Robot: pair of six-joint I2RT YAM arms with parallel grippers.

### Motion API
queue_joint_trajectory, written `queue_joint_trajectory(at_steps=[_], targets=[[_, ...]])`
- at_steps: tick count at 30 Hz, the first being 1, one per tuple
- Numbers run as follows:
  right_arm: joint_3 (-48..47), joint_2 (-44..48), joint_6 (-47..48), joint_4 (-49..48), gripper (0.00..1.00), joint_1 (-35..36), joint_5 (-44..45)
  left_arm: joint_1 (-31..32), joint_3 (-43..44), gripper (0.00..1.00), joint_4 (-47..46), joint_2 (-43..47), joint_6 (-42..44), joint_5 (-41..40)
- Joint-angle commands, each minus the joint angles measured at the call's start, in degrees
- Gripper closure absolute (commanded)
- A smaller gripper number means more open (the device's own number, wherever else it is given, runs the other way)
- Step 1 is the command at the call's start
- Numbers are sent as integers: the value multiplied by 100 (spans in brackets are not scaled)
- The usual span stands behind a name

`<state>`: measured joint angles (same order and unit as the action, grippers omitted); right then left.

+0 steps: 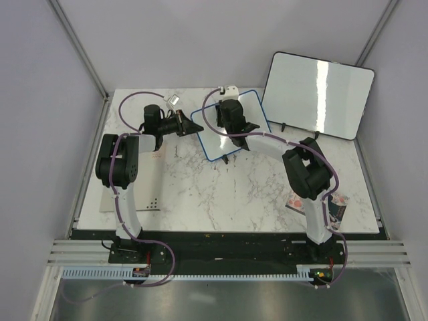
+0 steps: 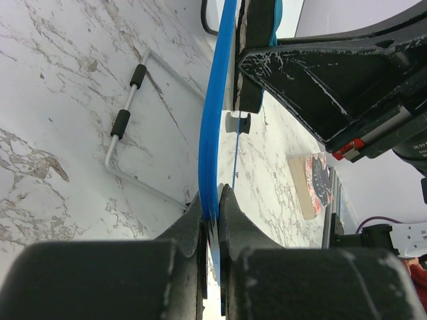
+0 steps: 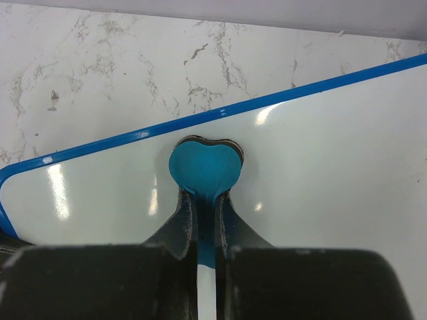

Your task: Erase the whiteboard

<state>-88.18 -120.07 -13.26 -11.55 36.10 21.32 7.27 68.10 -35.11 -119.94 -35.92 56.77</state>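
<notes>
The whiteboard (image 1: pixel 251 110), white with a blue rounded frame, stands tilted at the middle back of the table. Its white face (image 3: pixel 320 153) shows no marks in the right wrist view. My left gripper (image 1: pixel 190 125) is shut on the board's left blue edge (image 2: pixel 212 140). My right gripper (image 1: pixel 234 127) is shut on a teal heart-shaped eraser (image 3: pixel 203 168), which is pressed flat on the board near its upper edge. The eraser (image 2: pixel 263 27) also shows edge-on against the board in the left wrist view.
A larger black-framed blank board (image 1: pixel 317 93) leans at the back right. A wire stand with black sleeves (image 2: pixel 127 113) lies behind the small board. A small printed card (image 1: pixel 334 204) lies at the right front. A white sheet (image 1: pixel 127 200) lies at the left.
</notes>
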Motion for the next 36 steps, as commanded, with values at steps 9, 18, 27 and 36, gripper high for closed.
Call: queue_joint_trajectory(at_steps=[9,18,27,36], targets=[[73,-702,-133,1190,100,363,-690,636,-51,98,514,50,1158,730],[-146,-772,139,1216,100,530,-1059,653,-16,98,576,23,1184,730],[-278,-939,77,1313,100,557,-929,653,-15,98,593,23,1201,721],[-296,-887,-414,1656,100,-364,82,671,2,98,620,23,1210,738]])
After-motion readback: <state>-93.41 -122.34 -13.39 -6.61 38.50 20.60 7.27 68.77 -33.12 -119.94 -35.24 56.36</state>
